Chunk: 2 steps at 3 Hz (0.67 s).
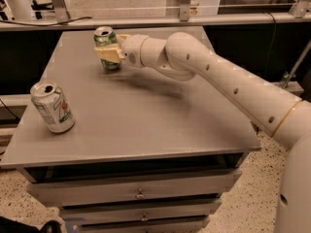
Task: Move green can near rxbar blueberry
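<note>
The green can [105, 37] stands upright at the far left part of the grey table [146, 125], its silver top showing. My gripper [109, 52] is at the can, with its cream-coloured end lying across the can's front at mid-height. The arm reaches in from the right. The can's lower body shows just below the gripper. The rxbar blueberry is out of view.
A white-and-silver can with green and red marks [52, 107] stands near the table's left front edge. Drawers [141, 194] sit under the tabletop. A metal rail [160, 19] runs behind the table.
</note>
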Available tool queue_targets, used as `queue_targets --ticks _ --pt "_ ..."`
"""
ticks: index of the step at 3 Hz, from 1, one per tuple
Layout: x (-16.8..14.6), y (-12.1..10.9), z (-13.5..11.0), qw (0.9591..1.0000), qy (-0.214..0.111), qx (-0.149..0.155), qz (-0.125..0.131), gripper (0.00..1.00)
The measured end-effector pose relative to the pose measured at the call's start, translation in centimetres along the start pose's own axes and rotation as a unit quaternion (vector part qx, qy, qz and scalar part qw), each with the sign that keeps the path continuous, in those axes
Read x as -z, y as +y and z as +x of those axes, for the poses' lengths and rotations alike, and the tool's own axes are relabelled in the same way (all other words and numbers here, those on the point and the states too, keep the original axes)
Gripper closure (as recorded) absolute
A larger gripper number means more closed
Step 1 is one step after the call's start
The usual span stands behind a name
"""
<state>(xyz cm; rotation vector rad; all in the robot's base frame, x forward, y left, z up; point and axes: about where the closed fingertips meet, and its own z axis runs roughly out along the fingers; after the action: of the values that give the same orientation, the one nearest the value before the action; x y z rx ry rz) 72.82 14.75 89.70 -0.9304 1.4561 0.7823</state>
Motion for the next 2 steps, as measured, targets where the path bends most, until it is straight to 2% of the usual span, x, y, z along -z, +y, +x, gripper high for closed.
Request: queue_targets --ticks 1,2 --pt "4.8 -0.1 0.3 0.9990 0.005 -0.013 0.042 1.00" --pt "12.4 -2.5 0.9 0.9926 0.014 -0.012 0.120 1.00"
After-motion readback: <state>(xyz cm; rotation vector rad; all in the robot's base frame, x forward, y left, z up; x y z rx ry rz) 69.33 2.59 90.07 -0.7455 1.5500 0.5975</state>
